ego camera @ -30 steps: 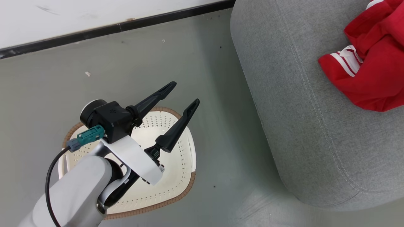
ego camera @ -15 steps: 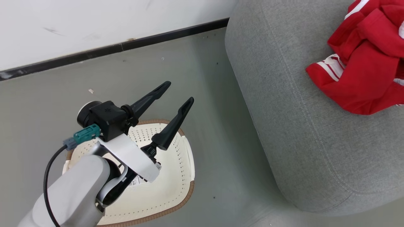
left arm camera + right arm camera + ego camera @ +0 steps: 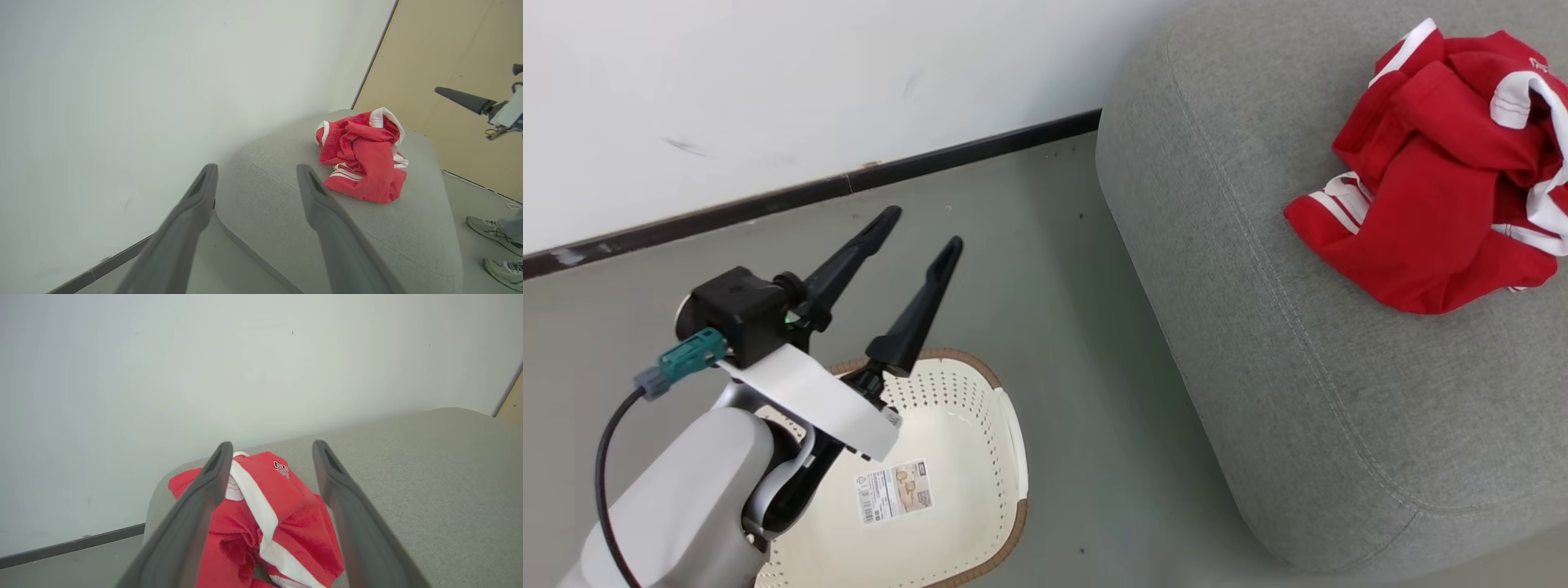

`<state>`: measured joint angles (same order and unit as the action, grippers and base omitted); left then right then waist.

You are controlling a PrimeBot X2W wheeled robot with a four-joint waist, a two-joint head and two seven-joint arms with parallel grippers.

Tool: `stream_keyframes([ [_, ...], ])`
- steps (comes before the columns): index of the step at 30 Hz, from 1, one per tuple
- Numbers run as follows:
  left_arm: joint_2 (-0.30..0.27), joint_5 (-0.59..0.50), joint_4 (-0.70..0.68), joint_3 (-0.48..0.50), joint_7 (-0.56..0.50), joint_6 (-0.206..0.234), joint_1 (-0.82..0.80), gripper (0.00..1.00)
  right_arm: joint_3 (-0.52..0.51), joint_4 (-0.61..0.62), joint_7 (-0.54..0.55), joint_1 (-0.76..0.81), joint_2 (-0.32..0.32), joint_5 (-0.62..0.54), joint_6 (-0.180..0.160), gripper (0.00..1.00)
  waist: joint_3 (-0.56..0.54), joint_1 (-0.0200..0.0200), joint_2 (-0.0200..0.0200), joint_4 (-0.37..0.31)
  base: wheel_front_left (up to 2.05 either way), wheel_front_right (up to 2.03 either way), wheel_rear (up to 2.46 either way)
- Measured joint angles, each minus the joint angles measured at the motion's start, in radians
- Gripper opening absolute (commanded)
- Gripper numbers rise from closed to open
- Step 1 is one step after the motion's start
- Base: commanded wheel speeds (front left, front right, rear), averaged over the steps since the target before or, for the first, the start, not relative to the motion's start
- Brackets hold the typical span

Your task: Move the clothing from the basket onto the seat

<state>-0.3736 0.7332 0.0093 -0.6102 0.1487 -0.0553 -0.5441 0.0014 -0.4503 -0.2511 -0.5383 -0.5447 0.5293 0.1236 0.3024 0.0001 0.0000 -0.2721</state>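
The clothing [image 3: 1429, 212], a crumpled bright red garment with white stripes, lies on the grey seat [image 3: 1258, 343] at the right. The cream basket [image 3: 1005, 425] stands on the floor at the lower left, holding nothing but the sticker [image 3: 894, 490] on its bottom. My left gripper [image 3: 925, 230] hangs open above the basket's far rim, with nothing between its fingers. In the left wrist view the left gripper [image 3: 256, 169] points at the seat [image 3: 286, 204] and the clothing [image 3: 363, 163]. My right gripper [image 3: 272, 446] is open to the side of the clothing [image 3: 282, 506], apart from it.
A white wall with a black skirting strip [image 3: 809, 192] runs behind the basket. Grey floor [image 3: 1078, 327] separates basket and seat. A person's shoes [image 3: 490, 230] stand beside the seat. One finger of my right gripper [image 3: 461, 99] shows before a tan panel [image 3: 449, 49].
The head camera has tilted up, so more wall shows. My left gripper has risen, uncovering the sticker. The clothing stays on the seat.
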Motion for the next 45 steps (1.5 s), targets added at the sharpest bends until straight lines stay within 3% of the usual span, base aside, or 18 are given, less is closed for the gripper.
stream_keyframes([
  [8,-0.01,0.029,0.043,0.066,0.047,0.05,0.07,1.0,0.04,0.171,-0.001,-0.001,0.06,-0.026,0.0,1.0,-0.064,0.0,0.0,0.026,0.0,0.0,0.0],
  [23,-0.025,0.056,0.078,0.161,0.083,0.13,0.196,1.0,0.179,0.306,-0.001,0.065,0.151,-0.066,0.0,1.0,-0.147,0.0,0.0,0.109,0.0,0.0,0.0],
  [32,-0.021,0.048,0.105,0.212,0.095,0.184,0.275,1.0,0.213,0.318,-0.001,0.17,0.21,-0.084,0.0,1.0,-0.188,0.0,0.0,0.171,0.0,0.0,0.0],
  [45,0.032,0.068,0.124,0.268,0.1,0.199,0.379,1.0,0.217,0.32,-0.001,0.309,0.284,-0.139,0.0,1.0,-0.237,0.0,0.0,0.248,0.0,0.0,0.0],
])
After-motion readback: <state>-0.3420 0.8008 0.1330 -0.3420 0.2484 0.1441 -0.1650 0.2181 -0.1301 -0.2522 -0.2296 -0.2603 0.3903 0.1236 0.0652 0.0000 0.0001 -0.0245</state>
